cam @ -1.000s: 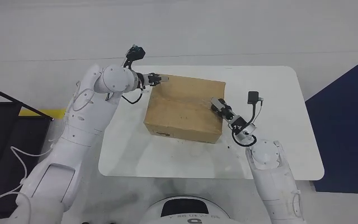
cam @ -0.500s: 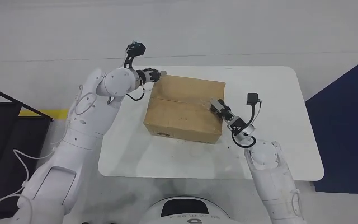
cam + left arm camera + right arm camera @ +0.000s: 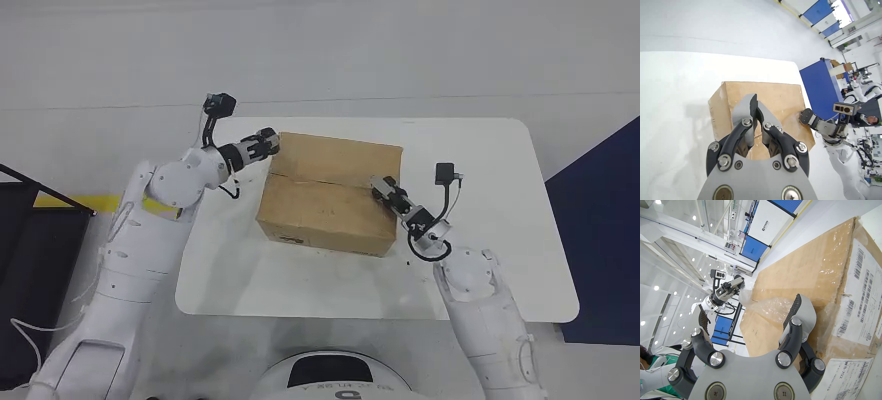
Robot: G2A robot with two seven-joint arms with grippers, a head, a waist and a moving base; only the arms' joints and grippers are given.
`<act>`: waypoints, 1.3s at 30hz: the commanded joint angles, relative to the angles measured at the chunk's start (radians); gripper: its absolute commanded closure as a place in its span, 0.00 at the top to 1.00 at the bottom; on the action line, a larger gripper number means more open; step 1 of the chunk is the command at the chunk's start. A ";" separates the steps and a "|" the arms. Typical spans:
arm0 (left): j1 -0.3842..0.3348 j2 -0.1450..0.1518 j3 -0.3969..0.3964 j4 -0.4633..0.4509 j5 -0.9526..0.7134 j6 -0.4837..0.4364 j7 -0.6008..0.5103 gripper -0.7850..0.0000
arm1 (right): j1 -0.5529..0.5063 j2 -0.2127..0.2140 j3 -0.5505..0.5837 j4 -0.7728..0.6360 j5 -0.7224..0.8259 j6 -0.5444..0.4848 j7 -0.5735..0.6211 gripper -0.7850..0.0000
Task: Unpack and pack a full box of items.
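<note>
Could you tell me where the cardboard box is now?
In the top view the cardboard box sits on the table, left claw at its far left corner, right claw on its right edge.

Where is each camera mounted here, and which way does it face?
Top view: above the arms, looking down at the table and cardboard box; both arms show, left pincer by the box's far left corner, right pincer at its right side.
Left wrist view: on the left wrist, looking past its own shut pincer across the box.
Right wrist view: on the right wrist, looking past its own open pincer over the box top.
Shared: each wrist view shows the box and the opposite pincer.
</note>
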 commanded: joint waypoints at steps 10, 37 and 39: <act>0.111 0.016 -0.102 0.030 -0.061 -0.207 0.150 0.00 | 0.018 0.006 -0.021 -0.021 -0.015 0.040 -0.007 1.00; 0.142 0.029 -0.144 0.208 -0.168 -0.316 0.179 1.00 | 0.032 0.021 -0.046 -0.062 -0.035 0.103 -0.020 1.00; 0.143 0.029 -0.166 0.213 -0.319 -0.290 0.121 1.00 | 0.033 0.022 -0.049 -0.064 -0.037 0.106 -0.021 1.00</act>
